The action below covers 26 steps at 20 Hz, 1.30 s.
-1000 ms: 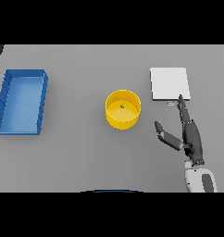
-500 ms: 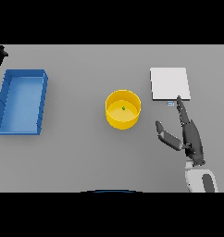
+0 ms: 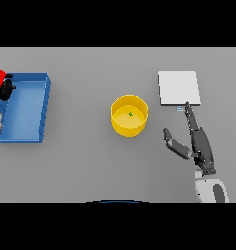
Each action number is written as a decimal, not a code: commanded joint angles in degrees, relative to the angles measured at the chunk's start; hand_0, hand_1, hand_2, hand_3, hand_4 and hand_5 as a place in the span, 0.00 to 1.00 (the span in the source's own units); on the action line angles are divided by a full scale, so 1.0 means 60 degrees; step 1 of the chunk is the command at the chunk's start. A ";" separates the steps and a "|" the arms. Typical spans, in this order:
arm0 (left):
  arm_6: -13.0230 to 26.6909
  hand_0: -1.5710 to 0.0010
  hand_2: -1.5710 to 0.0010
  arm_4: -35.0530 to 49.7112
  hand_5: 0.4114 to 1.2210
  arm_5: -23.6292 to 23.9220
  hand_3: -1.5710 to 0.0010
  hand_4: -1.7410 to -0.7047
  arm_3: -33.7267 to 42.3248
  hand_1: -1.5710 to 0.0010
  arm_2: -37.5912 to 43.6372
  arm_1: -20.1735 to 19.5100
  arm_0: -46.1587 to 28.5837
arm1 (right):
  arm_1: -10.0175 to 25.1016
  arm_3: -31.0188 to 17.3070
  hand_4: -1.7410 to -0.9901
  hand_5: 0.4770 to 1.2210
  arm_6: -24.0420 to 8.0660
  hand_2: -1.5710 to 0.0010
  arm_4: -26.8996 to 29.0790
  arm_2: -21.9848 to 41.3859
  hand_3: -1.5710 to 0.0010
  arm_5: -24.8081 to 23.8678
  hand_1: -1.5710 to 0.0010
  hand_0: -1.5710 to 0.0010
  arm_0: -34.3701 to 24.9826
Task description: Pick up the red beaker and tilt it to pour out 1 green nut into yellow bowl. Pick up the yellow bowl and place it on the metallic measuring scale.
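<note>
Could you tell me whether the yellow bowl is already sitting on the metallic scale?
No, the yellow bowl stands on the bare table, left of the scale.

Grey table [image 3: 81, 171]: blue tray [image 3: 23, 108] at far left; yellow bowl [image 3: 130, 115] near centre, one green nut [image 3: 130, 114] inside; flat metallic measuring scale [image 3: 178, 88] to the right, apart from the bowl.

Right hand [image 3: 200, 144] flat, fingers [image 3: 191, 116] straight

A blue tray [image 3: 44, 110] sits on the grey table [image 3: 90, 166].
</note>
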<state>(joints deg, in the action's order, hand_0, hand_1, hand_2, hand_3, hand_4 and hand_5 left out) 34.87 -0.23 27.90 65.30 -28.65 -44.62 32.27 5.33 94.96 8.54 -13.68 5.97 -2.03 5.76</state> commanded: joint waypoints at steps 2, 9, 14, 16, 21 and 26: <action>0.0009 0.00 0.00 0.0153 0.69 0.0065 0.01 0.00 -0.0159 0.00 -0.0309 -0.0117 0.0013 | 0.0013 0.0029 0.71 0.25 0.0096 1.00 0.0060 -0.0036 1.00 0.0010 1.00 1.00 0.0051; 0.0012 0.52 0.61 0.1476 0.41 -0.2015 0.63 0.75 0.0867 0.62 -0.0906 -0.1036 -0.0206 | -0.0058 0.0245 0.75 0.25 0.0081 1.00 -0.0089 0.0110 1.00 -0.0055 1.00 1.00 0.0276; 0.0013 0.84 0.87 0.1925 0.34 -0.2492 0.88 0.89 0.1033 0.87 -0.0998 -0.1219 -0.0085 | 0.0004 0.0232 0.74 0.25 0.0126 1.00 -0.0063 0.0077 1.00 -0.0016 1.00 1.00 0.0324; -0.0107 0.90 0.92 0.1927 0.33 -0.2418 0.92 0.91 0.0921 0.92 -0.0981 -0.1087 -0.0009 | -0.0120 0.0236 0.74 0.25 -0.0197 1.00 -0.0166 0.0161 1.00 -0.0088 1.00 1.00 0.0254; -0.0631 0.97 0.97 0.2055 0.32 -0.2131 0.97 0.92 0.0988 0.97 -0.0674 -0.1154 -0.0057 | 0.0060 0.0243 0.72 0.25 -0.0420 1.00 -0.0747 0.0351 1.00 -0.0206 1.00 1.00 0.0162; -0.0583 0.99 0.99 0.2039 0.36 -0.1937 0.99 0.93 0.1061 0.99 -0.0728 -0.0936 0.0029 | 0.0929 0.0003 0.69 0.31 -0.0443 1.00 -0.1178 0.0807 1.00 0.0831 1.00 1.00 -0.1043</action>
<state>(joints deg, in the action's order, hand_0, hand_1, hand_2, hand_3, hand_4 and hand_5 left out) 31.39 12.01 16.28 71.68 -33.02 -50.21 32.48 10.90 95.00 5.73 -20.75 10.81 2.95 -0.57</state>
